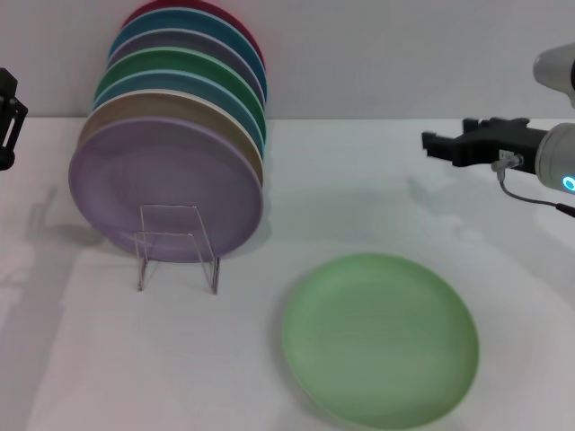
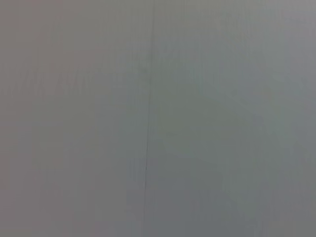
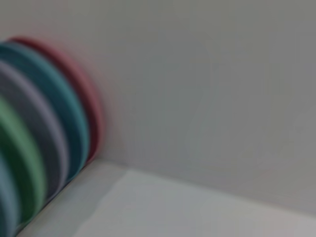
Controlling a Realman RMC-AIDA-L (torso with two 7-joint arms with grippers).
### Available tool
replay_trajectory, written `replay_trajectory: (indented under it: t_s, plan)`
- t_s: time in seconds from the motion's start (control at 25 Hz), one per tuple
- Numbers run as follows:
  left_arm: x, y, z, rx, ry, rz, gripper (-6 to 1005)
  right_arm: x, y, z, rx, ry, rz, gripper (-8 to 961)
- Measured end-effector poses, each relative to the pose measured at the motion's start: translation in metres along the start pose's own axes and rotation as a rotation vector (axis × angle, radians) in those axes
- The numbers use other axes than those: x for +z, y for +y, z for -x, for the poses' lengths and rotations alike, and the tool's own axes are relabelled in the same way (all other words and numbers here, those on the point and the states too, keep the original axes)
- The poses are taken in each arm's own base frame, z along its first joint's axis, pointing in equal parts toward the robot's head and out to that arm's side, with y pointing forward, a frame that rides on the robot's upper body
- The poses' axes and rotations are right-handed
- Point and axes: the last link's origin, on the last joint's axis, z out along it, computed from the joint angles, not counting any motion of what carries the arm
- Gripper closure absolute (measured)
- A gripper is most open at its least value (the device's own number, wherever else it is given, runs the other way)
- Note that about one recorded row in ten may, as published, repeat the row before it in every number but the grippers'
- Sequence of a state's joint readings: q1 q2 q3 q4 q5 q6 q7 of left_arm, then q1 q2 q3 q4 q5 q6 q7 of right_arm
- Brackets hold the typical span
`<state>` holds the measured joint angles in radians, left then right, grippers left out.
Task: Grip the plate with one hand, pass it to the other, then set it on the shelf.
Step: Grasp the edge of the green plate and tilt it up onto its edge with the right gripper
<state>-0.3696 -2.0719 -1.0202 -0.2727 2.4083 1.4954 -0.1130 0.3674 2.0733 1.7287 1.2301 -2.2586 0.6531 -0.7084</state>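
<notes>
The pale mint-green plate (image 1: pixel 379 338) lies flat on the white table, near the front and right of the middle, with nothing touching it. The shelf (image 1: pixel 176 241), a low clear wire rack, stands at the left and holds a row of upright plates. My right gripper (image 1: pixel 447 135) hovers open and empty at the right edge, above and behind the plate and well apart from it. Only a small part of my left gripper (image 1: pixel 7 117) shows at the far left edge, beside the rack and away from the plate. The left wrist view shows only a plain grey surface.
A lavender plate (image 1: pixel 166 184) fronts the rack, with several plates behind it: tan, blue, darker green, teal and red. The red plate (image 3: pixel 84 98) and teal plate (image 3: pixel 54 98) also show in the right wrist view. A pale wall (image 1: pixel 377 54) backs the table.
</notes>
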Motion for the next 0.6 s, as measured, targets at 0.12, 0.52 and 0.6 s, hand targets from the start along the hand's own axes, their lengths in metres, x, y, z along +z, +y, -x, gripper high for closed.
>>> replay_trajectory:
  t_s: [0.12,0.52,0.6]
  plan:
    - [0.0,0.0,0.0,-0.002,0.001,0.0,194,-0.006,0.006,0.005,0.016,0.09,0.059,293]
    - [0.002,0.003,-0.001,-0.015,0.011,0.0,195,-0.038,0.012,0.016,0.133,0.377,0.178,292]
    - [0.003,0.005,-0.002,-0.02,0.015,0.001,195,-0.042,0.013,0.016,0.154,0.433,0.195,292]
